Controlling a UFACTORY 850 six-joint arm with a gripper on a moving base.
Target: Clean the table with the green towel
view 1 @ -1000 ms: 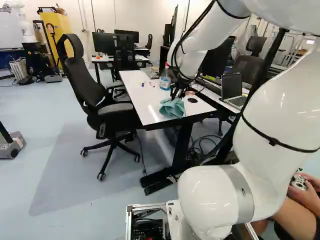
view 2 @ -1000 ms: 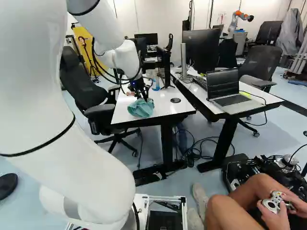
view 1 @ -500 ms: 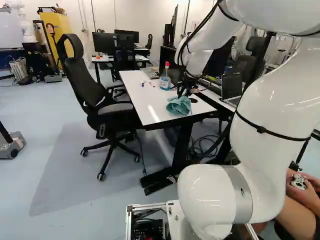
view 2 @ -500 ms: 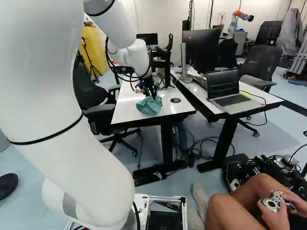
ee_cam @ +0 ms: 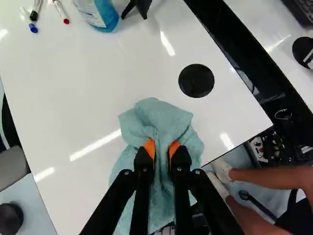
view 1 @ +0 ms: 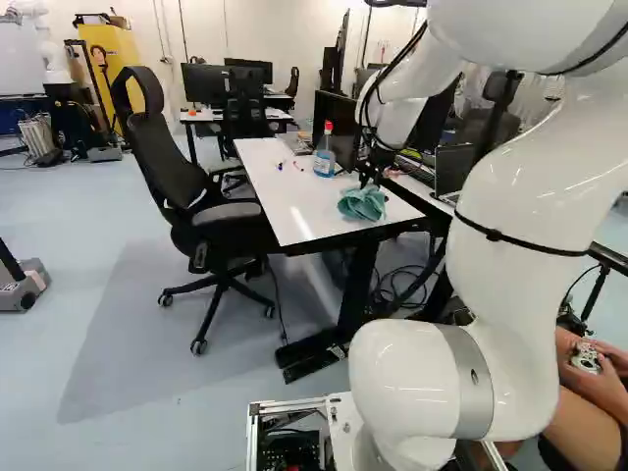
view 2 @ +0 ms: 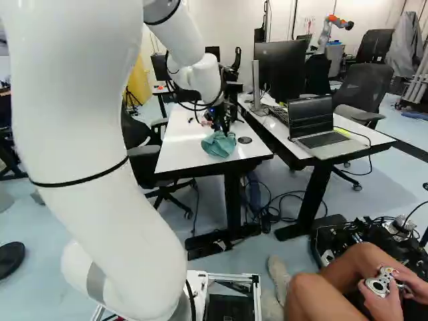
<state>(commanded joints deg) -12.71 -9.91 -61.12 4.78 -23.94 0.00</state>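
The green towel [ee_cam: 156, 115] lies rumpled in soft folds on the near right part of the white table [view 2: 184, 148]; the end effector [view 2: 225, 129], nearly closed, pinches its bunched middle.

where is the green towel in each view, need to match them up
Left base view: towel a little right of the middle, on the near end of the table.
Right base view: close to the middle, on that same end, just left of the black disc.
Wrist view: bunched between the fingers of the gripper, spreading ahead of and under them.
Shared landmark: the table, white-topped in all three.
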